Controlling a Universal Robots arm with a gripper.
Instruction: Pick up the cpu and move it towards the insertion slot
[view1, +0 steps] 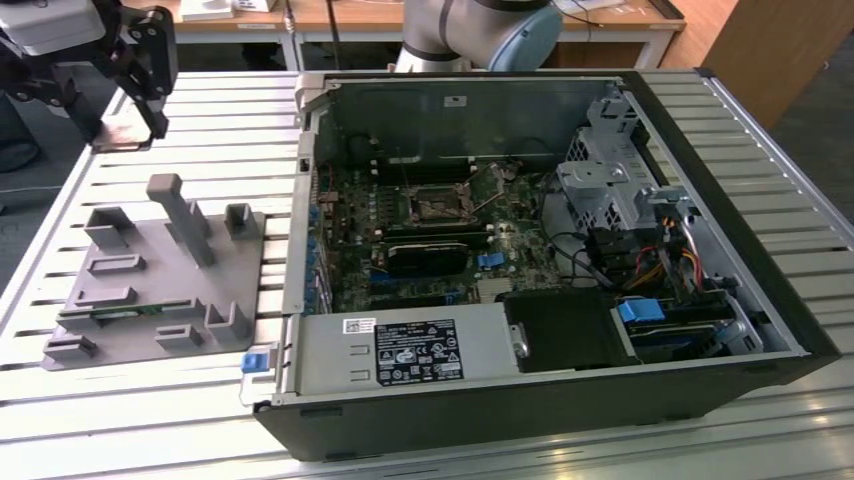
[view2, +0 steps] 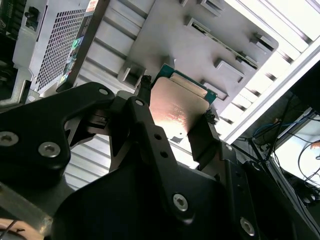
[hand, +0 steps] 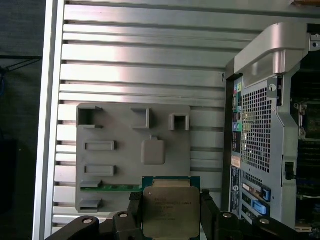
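Note:
My gripper (view1: 130, 120) hangs high over the table at the exterior view's far left, above and behind the grey fixture (view1: 147, 270). It is shut on the cpu (hand: 169, 211), a small square chip with a silvery top, pinched at two opposite edges by the black fingers (hand: 207, 212). The second wrist view shows the same cpu (view2: 177, 107) between the fingers (view2: 145, 92), lifted off the fixture (view2: 200, 40). The insertion slot (view1: 434, 205), a silver-framed socket with a dark centre, lies on the motherboard inside the open computer case (view1: 534, 250), far off toward the exterior view's right.
The fixture (hand: 130, 155) lies on the slatted metal table (view1: 200, 110) with a thin green memory strip (hand: 110, 188) in one of its grooves. The case's rear wall (hand: 260, 125) stands between fixture and motherboard. The arm's base (view1: 467, 30) rises behind the case.

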